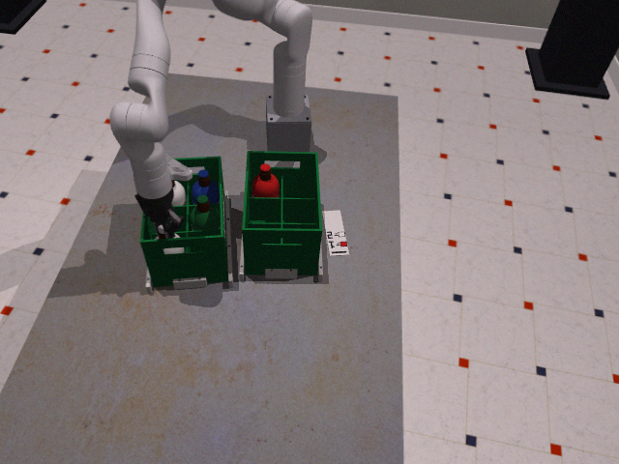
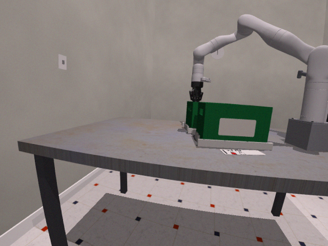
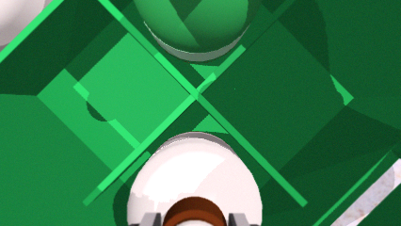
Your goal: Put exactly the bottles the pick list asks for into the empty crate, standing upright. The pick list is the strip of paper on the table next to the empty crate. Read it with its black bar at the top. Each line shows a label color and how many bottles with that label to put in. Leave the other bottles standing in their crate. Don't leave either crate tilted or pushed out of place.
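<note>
My gripper (image 1: pixel 167 227) (image 2: pixel 196 100) (image 3: pixel 194 219) is down in the left green crate (image 1: pixel 192 259) (image 2: pixel 190 114), at its near-left cell. Its fingers press on both sides of the brown cap of a white-label bottle (image 3: pixel 188 179), which stands upright in that cell. A green-label bottle (image 1: pixel 201 214) (image 3: pixel 198 24) and a blue-label bottle (image 1: pixel 203 187) stand in the cells to the right. A second white bottle (image 1: pixel 178 193) (image 3: pixel 11 14) stands behind. The right crate (image 1: pixel 282 251) (image 2: pixel 209 123) holds one red-label bottle (image 1: pixel 264 184) in its far-left cell. The pick list (image 1: pixel 336 233) (image 2: pixel 242 152) lies right of that crate.
Both crates sit in pale grey floor brackets (image 1: pixel 229 234) on the grey table (image 1: pixel 199 360). The arm's grey base (image 1: pixel 288 125) (image 2: pixel 304 133) stands behind the crates. Thin green dividers (image 3: pixel 245 146) separate the crate cells.
</note>
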Controlling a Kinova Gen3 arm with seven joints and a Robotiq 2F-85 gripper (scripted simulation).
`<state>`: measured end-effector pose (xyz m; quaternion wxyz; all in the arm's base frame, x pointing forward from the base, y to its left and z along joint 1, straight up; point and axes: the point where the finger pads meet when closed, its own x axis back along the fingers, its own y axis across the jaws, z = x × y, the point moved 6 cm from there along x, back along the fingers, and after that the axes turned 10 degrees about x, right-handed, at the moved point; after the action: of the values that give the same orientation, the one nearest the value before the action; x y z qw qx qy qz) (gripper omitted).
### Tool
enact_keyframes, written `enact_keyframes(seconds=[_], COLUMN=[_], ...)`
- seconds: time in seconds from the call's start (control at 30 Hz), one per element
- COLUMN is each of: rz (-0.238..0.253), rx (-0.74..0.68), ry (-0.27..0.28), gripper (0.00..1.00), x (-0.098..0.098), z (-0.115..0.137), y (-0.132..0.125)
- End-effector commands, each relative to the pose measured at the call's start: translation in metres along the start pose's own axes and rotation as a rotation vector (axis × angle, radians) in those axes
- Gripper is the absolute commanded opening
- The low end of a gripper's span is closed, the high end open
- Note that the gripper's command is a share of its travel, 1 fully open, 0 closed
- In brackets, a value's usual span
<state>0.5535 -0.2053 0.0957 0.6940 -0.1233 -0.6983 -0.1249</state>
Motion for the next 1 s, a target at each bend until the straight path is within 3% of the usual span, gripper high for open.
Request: enact_keyframes(seconds=[0.0, 0.57, 0.6, 0.97], rz=[0.0, 0.0, 0.0, 0.0], rx=[0.0, 0.0, 0.0, 0.0], ry=[-0.002, -0.002, -0.002, -0.002], gripper=[0.36, 0.36, 0.1, 0.1], x=[0.001, 0.009, 0.011, 0.026], z=[-0.001, 0.0, 0.0, 0.0], y=[0.0, 0.0, 0.0, 0.0])
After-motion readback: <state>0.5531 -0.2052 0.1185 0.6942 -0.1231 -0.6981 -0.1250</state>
